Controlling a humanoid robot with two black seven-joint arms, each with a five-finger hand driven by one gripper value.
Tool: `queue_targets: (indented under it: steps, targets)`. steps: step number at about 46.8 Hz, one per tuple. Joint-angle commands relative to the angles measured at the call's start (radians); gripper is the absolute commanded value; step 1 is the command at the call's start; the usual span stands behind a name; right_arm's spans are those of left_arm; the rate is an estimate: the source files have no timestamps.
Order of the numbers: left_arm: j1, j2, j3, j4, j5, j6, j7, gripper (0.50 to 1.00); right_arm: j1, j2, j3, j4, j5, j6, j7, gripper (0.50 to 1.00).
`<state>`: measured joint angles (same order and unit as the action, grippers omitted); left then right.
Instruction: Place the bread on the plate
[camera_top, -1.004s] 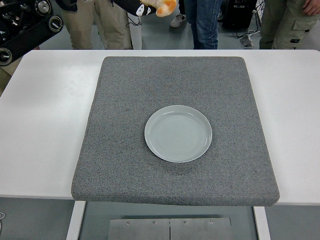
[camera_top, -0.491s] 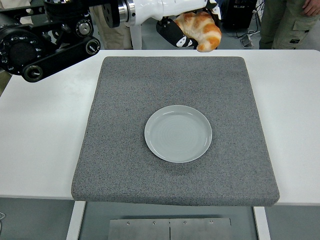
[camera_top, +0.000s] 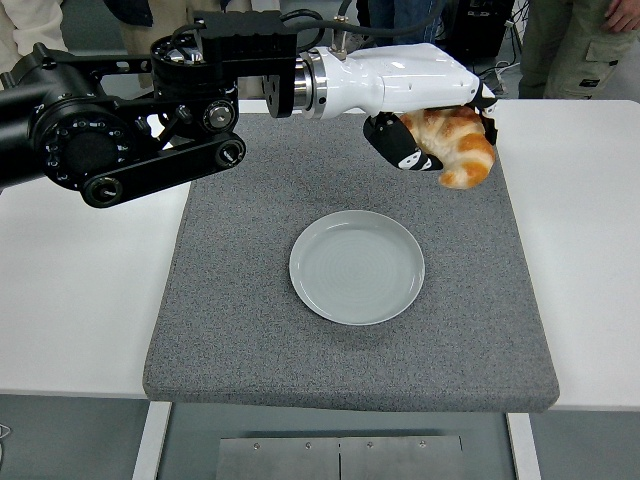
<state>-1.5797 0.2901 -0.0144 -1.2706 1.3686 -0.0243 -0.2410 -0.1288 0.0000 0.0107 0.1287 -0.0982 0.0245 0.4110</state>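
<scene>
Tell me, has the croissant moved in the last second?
Yes. The croissant, held in the left hand, has come down and rightward, toward the plate.

A single high head view looks forward and down over the white table (camera_top: 80, 300).

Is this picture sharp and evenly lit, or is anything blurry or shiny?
Head view: even, soft light; the plate and grey mat look sharp; the left hand shows mild glare on its white shell; the croissant is slightly soft.
</scene>
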Motion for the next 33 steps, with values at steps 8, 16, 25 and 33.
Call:
queue_targets:
  steps: [8,16,25,33]
  targets:
    - [0.033,-0.005,0.031,0.0,0.06,0.007,-0.001,0.5,0.0,0.0,0.0,0.0,0.0,0.0,0.0,1.0]
    - [0.092,-0.005,0.031,0.007,0.122,0.024,-0.001,0.5,0.0,0.0,0.0,0.0,0.0,0.0,0.0,1.0]
    - [0.155,-0.005,0.031,0.016,0.155,0.044,-0.001,0.5,0.0,0.0,0.0,0.0,0.0,0.0,-0.001,1.0]
    - [0.222,-0.008,0.031,0.046,0.201,0.057,-0.001,0.5,0.0,0.0,0.0,0.0,0.0,0.0,0.0,1.0]
